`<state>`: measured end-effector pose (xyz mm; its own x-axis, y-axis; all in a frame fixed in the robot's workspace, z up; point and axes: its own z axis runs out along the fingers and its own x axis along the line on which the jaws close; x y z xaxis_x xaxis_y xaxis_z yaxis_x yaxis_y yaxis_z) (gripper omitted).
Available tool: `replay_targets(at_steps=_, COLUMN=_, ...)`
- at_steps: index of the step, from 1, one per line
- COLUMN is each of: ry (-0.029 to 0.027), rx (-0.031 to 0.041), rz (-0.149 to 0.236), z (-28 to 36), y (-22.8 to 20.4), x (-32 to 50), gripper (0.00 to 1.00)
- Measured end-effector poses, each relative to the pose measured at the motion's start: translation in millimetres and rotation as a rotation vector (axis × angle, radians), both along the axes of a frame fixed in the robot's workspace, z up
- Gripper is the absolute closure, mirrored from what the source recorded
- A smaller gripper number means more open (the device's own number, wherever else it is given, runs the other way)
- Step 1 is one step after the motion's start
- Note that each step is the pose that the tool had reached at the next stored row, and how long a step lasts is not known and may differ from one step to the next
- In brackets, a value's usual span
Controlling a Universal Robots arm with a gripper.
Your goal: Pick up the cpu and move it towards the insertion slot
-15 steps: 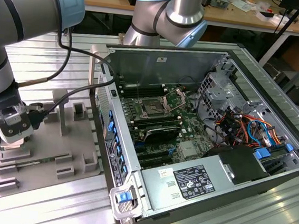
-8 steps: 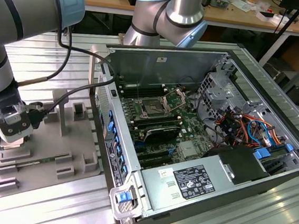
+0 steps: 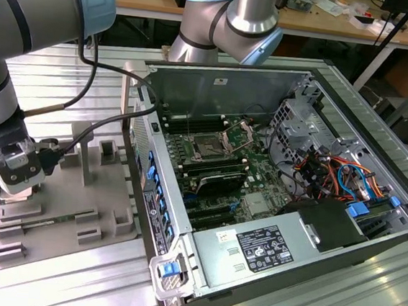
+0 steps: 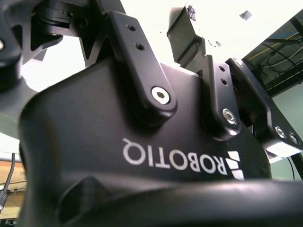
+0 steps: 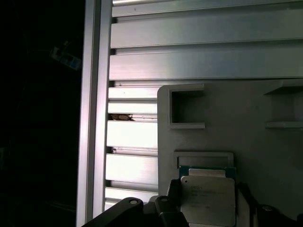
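Silvery-white metal tops the thin square cpu (image 5: 208, 201), likely light, stiff and fragile, best taken by opposite edges, at the grey plastic tray (image 5: 265, 151) under the black gripper (image 3: 15, 178), whose grip I cannot tell.

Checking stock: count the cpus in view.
1. The cpu is in the first wrist view, at the tray. More could be hidden behind the arm in the exterior view.
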<state>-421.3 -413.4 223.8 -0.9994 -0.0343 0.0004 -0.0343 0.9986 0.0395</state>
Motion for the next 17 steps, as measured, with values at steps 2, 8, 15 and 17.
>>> replay_targets(at_steps=2, ry=0.0000, rx=0.0001, rz=0.000, z=0.3, y=0.0, x=0.0, gripper=0.45)
replay_targets(at_steps=8, ry=0.0000, rx=0.0002, rz=0.000, z=1.6, y=0.0, x=0.0, gripper=0.45)
replay_targets(at_steps=15, ry=0.0000, rx=0.0005, rz=0.000, z=3.0, y=0.0, x=0.0, gripper=0.45)
replay_targets(at_steps=17, ry=0.0000, rx=0.0006, rz=0.000, z=3.3, y=0.0, x=0.0, gripper=0.45)
